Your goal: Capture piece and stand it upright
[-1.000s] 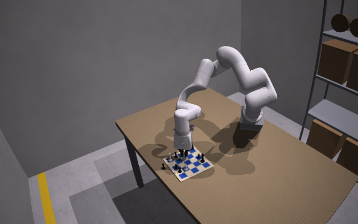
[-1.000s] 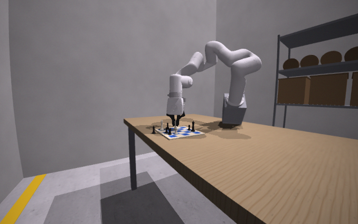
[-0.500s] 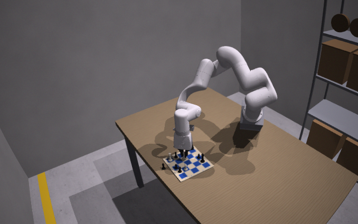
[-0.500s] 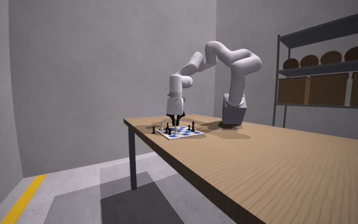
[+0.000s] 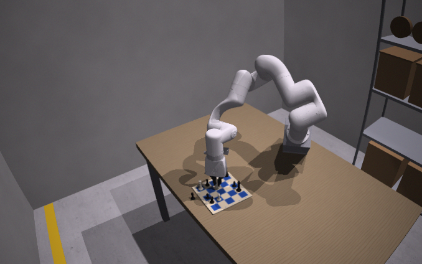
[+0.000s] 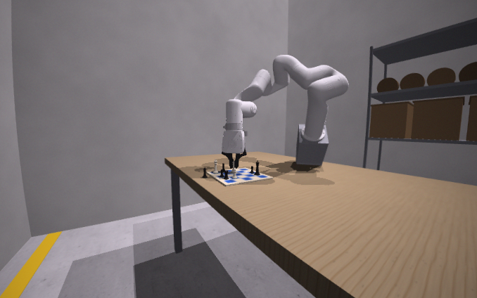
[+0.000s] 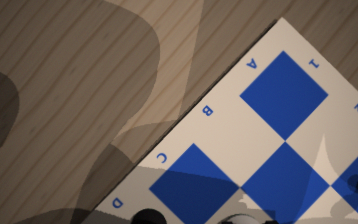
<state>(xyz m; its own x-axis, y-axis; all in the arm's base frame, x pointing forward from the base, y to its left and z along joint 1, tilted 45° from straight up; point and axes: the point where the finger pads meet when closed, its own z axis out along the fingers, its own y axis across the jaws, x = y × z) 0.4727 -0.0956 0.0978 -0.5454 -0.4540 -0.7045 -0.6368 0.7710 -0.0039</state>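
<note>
The blue-and-cream chessboard (image 5: 236,198) (image 6: 263,178) (image 7: 230,135) lies near the table's front left corner. My gripper (image 5: 216,182) (image 6: 232,163) stands upright low over the board's back left part, shut on a white piece (image 5: 216,187) (image 7: 239,220); only that piece's top shows, at the bottom edge of the wrist view. A black pawn (image 5: 192,195) (image 6: 205,172) stands upright on the table just left of the board. On the board stand a white piece (image 5: 200,185) (image 6: 215,165), another white piece (image 5: 218,197) (image 6: 233,172) and several black pieces, one tall (image 5: 238,186) (image 6: 257,167).
The arm's base (image 5: 296,144) is bolted to the table behind the board. The table's left edge (image 5: 160,170) runs close to the board. A shelf rack with brown boxes (image 5: 399,75) stands at the right, off the table.
</note>
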